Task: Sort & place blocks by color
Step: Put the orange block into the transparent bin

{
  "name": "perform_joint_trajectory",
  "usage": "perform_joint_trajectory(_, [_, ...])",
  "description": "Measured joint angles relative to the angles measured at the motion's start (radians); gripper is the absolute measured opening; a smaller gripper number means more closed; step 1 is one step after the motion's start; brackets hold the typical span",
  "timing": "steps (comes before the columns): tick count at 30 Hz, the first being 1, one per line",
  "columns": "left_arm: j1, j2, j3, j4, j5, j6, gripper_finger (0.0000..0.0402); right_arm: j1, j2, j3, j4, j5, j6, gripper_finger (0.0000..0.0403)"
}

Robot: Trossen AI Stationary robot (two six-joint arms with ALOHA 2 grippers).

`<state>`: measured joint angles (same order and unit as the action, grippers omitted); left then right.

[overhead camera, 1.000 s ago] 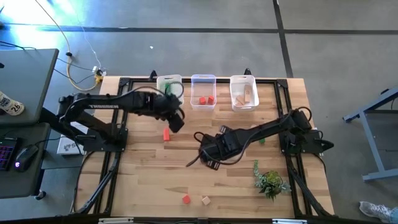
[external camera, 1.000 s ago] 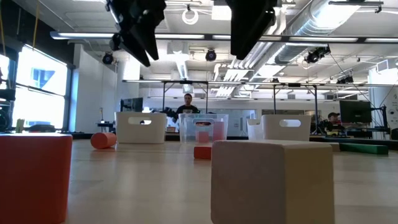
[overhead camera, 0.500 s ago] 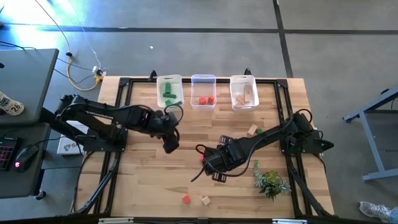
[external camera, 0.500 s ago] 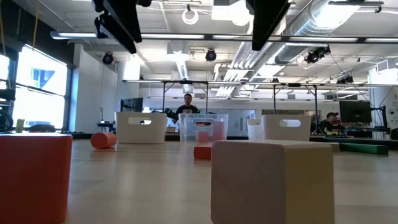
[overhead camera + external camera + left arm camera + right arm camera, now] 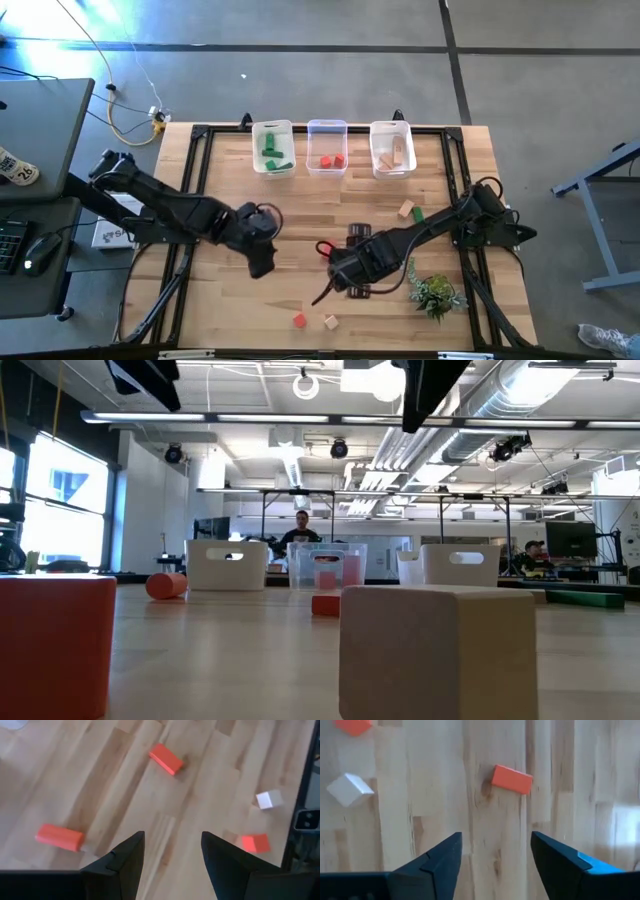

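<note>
My left gripper [image 5: 261,265] hangs open and empty above the table's middle left; in its wrist view [image 5: 170,855] two red bars [image 5: 166,758] [image 5: 60,836], a tan cube [image 5: 269,799] and a red cube [image 5: 255,842] lie flat on the wood. My right gripper [image 5: 345,278] hangs open and empty near the table's middle; its wrist view [image 5: 495,857] shows a red bar [image 5: 512,779] ahead of the fingers. A red cube [image 5: 299,320] and a tan cube [image 5: 330,321] lie near the front edge. A tan block [image 5: 406,209] and a green block [image 5: 418,214] lie right of centre.
Three bins stand at the far edge: one holds green blocks [image 5: 272,146], one red [image 5: 326,147], one tan [image 5: 392,148]. A small leafy plant [image 5: 435,292] stands at the near right, close to my right arm. A person shows in the room beyond the table [image 5: 302,532].
My left gripper has gone from beside the green bin toward the table's near edge and a little left. My right gripper has also gone toward the near edge, and its arm has uncovered the tan and green blocks right of centre. Both stay open.
</note>
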<state>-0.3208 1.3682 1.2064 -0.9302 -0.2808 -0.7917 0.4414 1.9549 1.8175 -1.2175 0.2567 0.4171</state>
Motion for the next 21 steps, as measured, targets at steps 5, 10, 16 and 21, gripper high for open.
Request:
perform_joint_trajectory(5, [-0.069, 0.0, 0.0, 0.0, -0.004, -0.039, 0.0184, -0.012, 0.003, 0.0, 0.06, 0.006, -0.251, 0.0227])
perform_joint_trajectory(10, [-0.114, 0.0, 0.0, 0.0, -0.004, -0.073, 0.0184, -0.044, 0.028, 0.001, 0.109, -0.026, -0.522, 0.0227])
perform_joint_trajectory(16, [-0.159, 0.001, 0.0, 0.0, -0.004, -0.099, 0.0184, -0.089, 0.094, 0.001, 0.127, -0.068, -0.753, 0.0227])
perform_joint_trajectory(21, [-0.179, 0.001, 0.0, -0.001, -0.003, -0.1, 0.0184, -0.13, 0.148, 0.001, 0.144, -0.066, -0.895, 0.0227])
